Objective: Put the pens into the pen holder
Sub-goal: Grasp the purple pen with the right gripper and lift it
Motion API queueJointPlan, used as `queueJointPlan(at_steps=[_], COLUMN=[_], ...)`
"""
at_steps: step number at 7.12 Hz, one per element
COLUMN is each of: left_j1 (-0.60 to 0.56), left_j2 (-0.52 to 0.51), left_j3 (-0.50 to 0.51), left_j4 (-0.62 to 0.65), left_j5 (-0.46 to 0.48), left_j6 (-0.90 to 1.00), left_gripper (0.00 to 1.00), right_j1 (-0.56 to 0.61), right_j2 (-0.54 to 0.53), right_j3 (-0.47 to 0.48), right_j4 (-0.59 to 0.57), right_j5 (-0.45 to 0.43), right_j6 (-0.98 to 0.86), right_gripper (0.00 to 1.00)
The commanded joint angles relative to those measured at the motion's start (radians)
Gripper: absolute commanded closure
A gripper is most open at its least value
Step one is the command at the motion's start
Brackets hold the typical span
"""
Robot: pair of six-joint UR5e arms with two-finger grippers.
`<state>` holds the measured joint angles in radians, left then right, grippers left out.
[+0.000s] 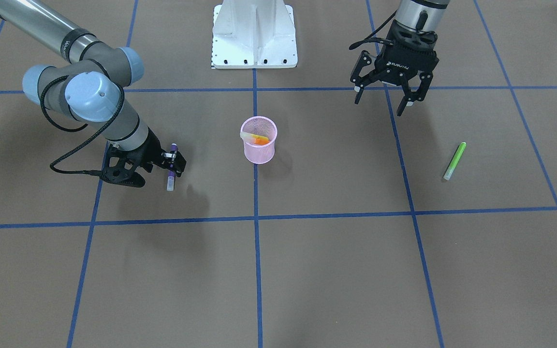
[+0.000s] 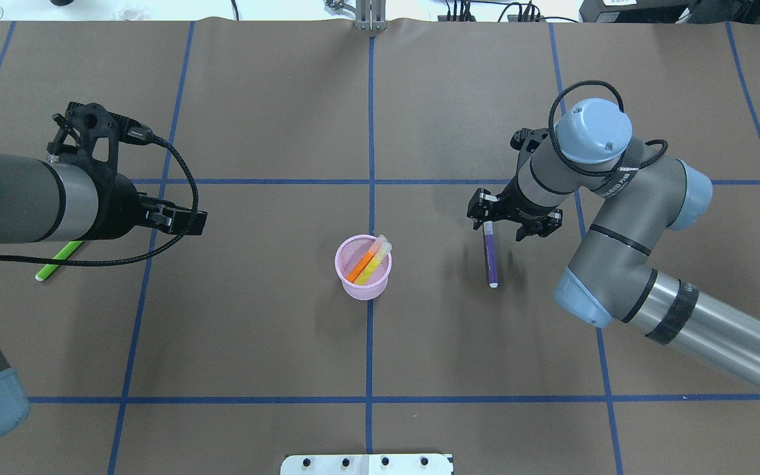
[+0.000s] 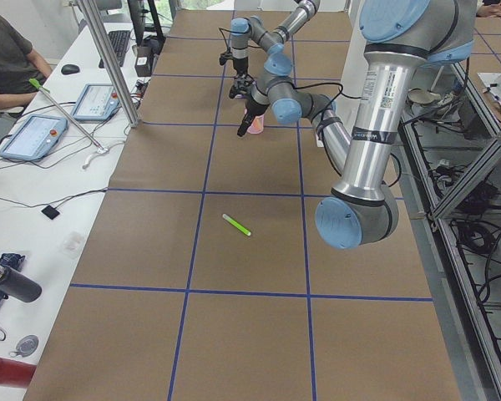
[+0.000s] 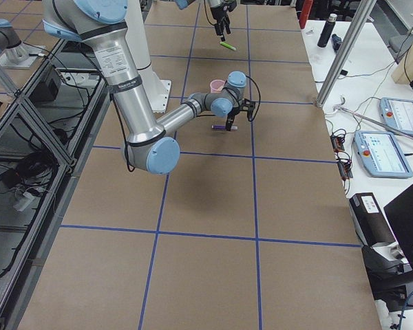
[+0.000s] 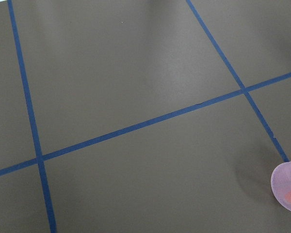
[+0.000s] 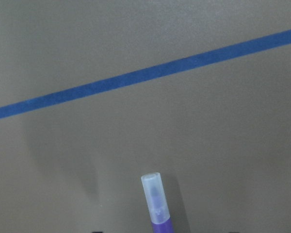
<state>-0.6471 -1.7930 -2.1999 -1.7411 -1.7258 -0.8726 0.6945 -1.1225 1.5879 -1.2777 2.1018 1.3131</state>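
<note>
Now | right hand [image 1: 172, 162] open around purple pen [image 1: 170, 172], lying flat, ready for grasping | cup [image 1: 258, 152] at bench [image 1: 336, 270] middle holds two pens [image 2: 368, 260] | left hand [image 1: 383, 102] spread wide, empty; green pen [image 1: 455, 161] near left end.

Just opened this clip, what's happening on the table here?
The right gripper is open around a purple pen, off to one side of the pink pen holder and not yet over it. An orange pen and a yellow pen lean inside the holder. The left gripper hangs open, and a green pen lies loose on the table on its side.
</note>
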Motion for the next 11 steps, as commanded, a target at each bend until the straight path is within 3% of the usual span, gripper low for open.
queueJointPlan(at_steps=[1, 5, 6, 7, 8, 11], left_j1=[0.001, 0.0, 0.0, 0.0, 0.0, 0.0], left_j2=[-0.002, 0.0, -0.002, 0.001, 0.001, 0.003], left_j3=[0.003, 0.002, 0.003, 0.002, 0.002, 0.002], left_j4=[0.0, 0.0, 0.0, 0.0, 0.0, 0.0], left_j5=[0.0, 0.0, 0.0, 0.0, 0.0, 0.0], left_j6=[-0.008, -0.008, -0.009, -0.009, -0.009, -0.009], left_gripper=[0.01, 0.01, 0.01, 0.01, 0.01, 0.01], right_j1=[-0.012, -0.036, -0.038, -0.038, -0.038, -0.03], right_j2=[-0.002, 0.013, 0.009, 0.007, 0.007, 0.013], right_j3=[-0.02, -0.034, -0.034, -0.034, -0.032, -0.019], right_j4=[0.0, 0.006, 0.008, 0.008, 0.009, 0.003], right_j5=[0.003, -0.009, -0.009, -0.009, -0.002, 0.001], right_j6=[-0.093, -0.118, -0.118, -0.118, -0.118, -0.117], right_gripper=[0.34, 0.43, 0.54, 0.73, 1.0, 1.0])
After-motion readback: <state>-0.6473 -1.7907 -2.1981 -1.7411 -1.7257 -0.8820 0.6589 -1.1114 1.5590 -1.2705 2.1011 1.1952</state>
